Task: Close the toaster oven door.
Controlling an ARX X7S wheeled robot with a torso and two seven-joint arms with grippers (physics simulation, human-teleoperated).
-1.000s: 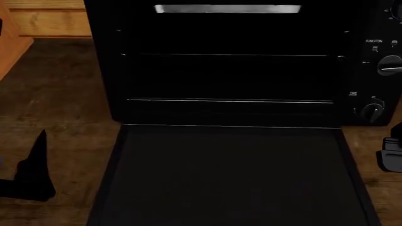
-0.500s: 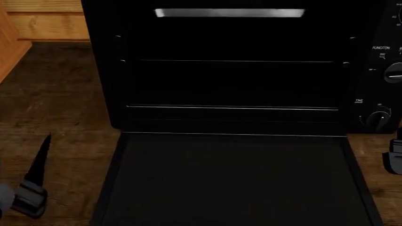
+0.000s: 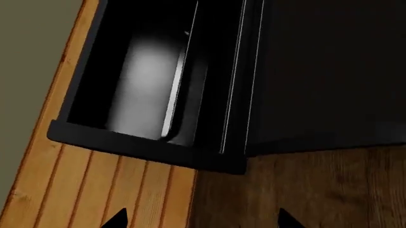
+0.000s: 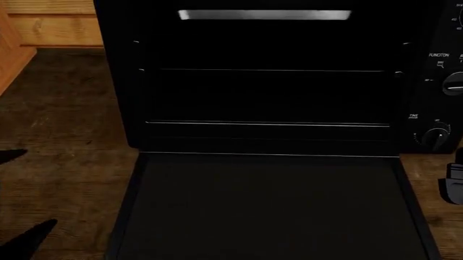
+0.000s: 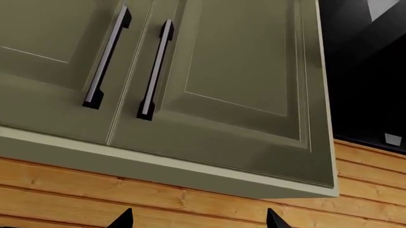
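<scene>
The toaster oven (image 4: 116, 81) is a big black box filling the head view, its cavity open and knobs (image 4: 437, 135) on the right panel. The toaster oven door (image 4: 268, 211) lies flat, folded down toward me over the dark wooden counter; its handle is out of view. My left gripper (image 4: 40, 187) is open at the door's left, its two black fingertips apart over the counter. In the left wrist view the left gripper (image 3: 201, 221) faces the oven (image 3: 146, 80) and door (image 3: 330, 71). My right gripper (image 4: 454, 187) shows at the door's right edge. The right gripper (image 5: 198, 219) is open, holding nothing.
A dark wooden counter (image 4: 65, 119) carries the oven, with a pale plank wall (image 4: 54, 27) behind it and a wooden side piece (image 4: 8, 59) at the far left. The right wrist view faces pale green cabinet doors (image 5: 241, 80) with two bar handles (image 5: 155, 69).
My left gripper has turned: one upright finger and a grey wrist showed before, now two spread fingertips point toward the door. The oven, its door and the right gripper hold still.
</scene>
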